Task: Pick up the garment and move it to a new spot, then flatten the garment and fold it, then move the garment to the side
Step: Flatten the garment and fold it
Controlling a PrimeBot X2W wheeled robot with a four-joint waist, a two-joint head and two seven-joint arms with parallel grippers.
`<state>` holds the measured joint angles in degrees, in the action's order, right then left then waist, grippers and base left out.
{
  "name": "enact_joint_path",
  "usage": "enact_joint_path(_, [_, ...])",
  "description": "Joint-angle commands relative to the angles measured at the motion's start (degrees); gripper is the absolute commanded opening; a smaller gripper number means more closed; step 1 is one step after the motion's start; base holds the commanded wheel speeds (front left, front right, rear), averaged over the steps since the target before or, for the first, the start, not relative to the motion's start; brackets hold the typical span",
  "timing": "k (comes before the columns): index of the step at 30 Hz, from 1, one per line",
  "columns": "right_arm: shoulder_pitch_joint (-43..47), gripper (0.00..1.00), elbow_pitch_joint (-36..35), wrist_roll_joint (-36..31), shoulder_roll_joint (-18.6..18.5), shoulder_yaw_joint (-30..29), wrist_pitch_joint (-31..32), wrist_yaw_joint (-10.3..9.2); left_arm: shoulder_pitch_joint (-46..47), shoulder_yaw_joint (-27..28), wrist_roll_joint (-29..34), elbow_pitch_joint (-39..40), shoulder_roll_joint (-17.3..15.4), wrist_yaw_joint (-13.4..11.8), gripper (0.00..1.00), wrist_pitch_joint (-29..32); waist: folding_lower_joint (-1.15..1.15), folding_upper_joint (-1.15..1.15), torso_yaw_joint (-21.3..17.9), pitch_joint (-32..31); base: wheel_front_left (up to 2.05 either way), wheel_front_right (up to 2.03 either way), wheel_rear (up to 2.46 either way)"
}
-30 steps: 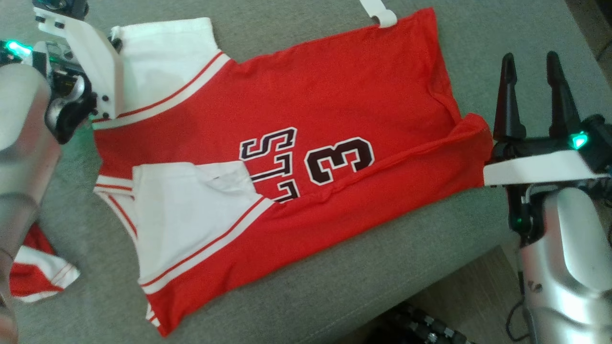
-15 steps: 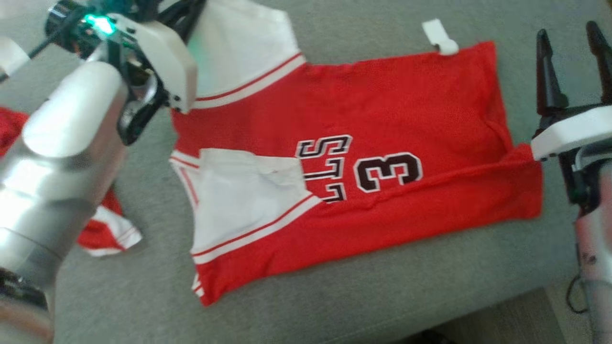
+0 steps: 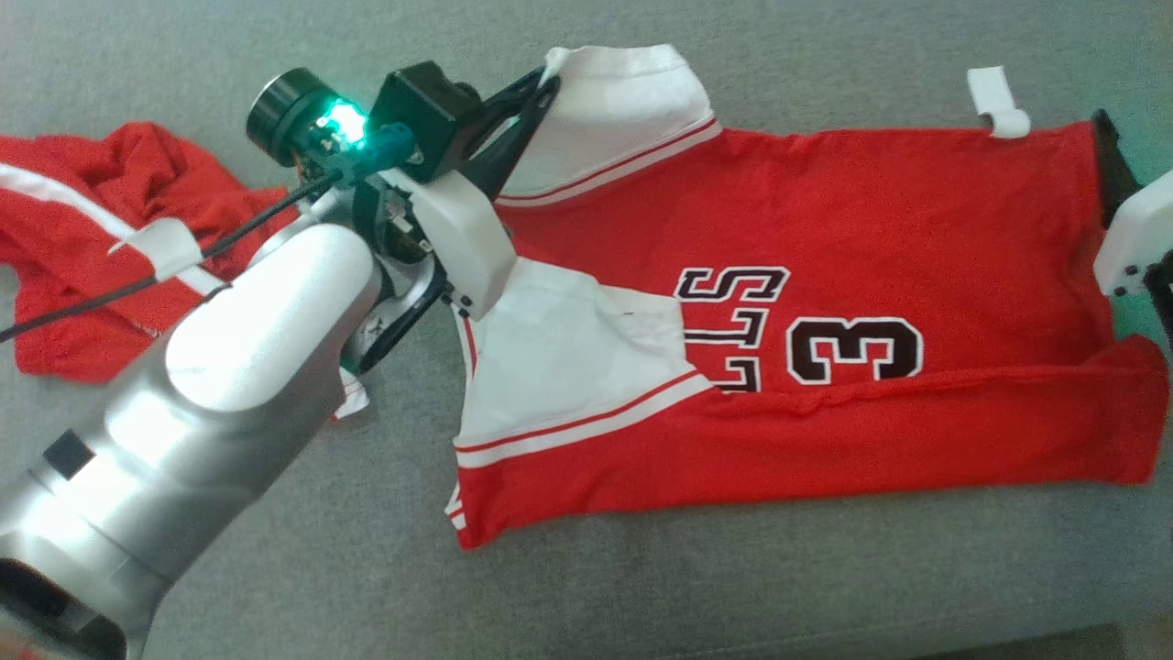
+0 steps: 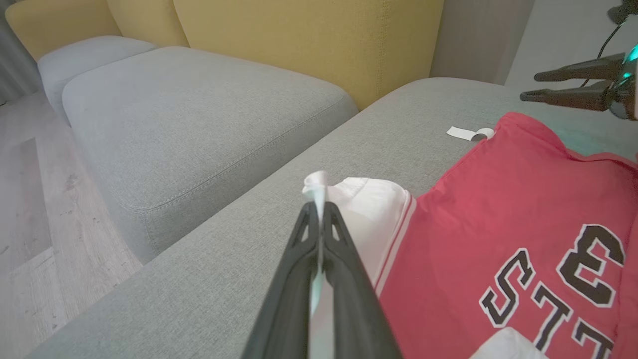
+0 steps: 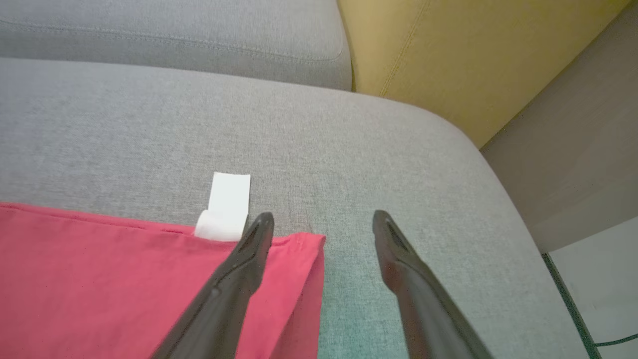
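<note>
the red jersey (image 3: 825, 229) with the number 3 lies spread on the grey sofa cushion (image 3: 641, 596). the left gripper (image 4: 319, 212) is at the jersey's far white sleeve (image 3: 632, 101), its fingers pressed together on a pinch of the sleeve edge, the silver forearm reaching in beside the jersey's collar end. the right gripper (image 5: 323, 222) hangs over the jersey's hem corner near the white tag (image 5: 227, 204), fingers spread, holding nothing.

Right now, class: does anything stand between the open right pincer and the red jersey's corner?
Nothing visible does. The right pincer hangs open at the jersey corner; the white tag lies to one side, outside the gap.
</note>
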<state>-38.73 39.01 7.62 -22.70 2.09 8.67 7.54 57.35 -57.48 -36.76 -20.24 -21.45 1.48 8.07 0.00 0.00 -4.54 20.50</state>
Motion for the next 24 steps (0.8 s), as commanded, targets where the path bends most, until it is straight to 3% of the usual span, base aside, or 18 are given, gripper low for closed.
enact_joint_path(1, [-1.7,1.0,0.04,-0.35,-1.63,0.36,0.19,-0.05,2.36,2.0,0.5,2.57,-1.74,-0.56,0.0,0.31,0.0,0.0,0.9,1.15,0.0,0.0,0.0])
enact_joint_path(8, [-5.59,1.0,9.03,-0.45,-3.0,0.23,0.08,-0.05,2.82,1.72,0.75,6.5,-2.09,-1.53,0.0,1.58,0.0,0.0,2.5,3.26,0.0,0.0,0.0])
enact_joint_path(17, [-8.27,1.0,16.94,-0.57,-4.04,4.24,-0.47,-0.05,3.73,1.83,0.58,8.08,-2.26,-2.2,0.0,2.45,0.0,0.0,3.1,4.63,0.0,0.0,0.0])
enact_joint_path(18, [-8.59,0.76,17.5,-0.43,-4.09,4.66,-0.76,-0.05,3.79,1.93,0.54,8.06,-2.38,-2.31,0.0,2.45,0.0,0.0,3.06,4.67,0.0,0.0,0.0])
enact_joint_path(19, [-8.92,0.0,18.0,-0.37,-4.14,5.11,-1.06,-0.05,3.83,2.03,0.53,7.97,-2.56,-2.42,0.0,2.43,0.0,0.0,2.97,4.68,0.0,0.0,0.0])
enact_joint_path(24, [-11.66,0.0,18.96,0.91,-4.84,5.62,-5.18,-0.05,3.89,3.12,0.24,6.48,-3.69,-3.39,0.0,1.84,0.0,0.0,2.2,4.41,0.0,0.0,0.0])
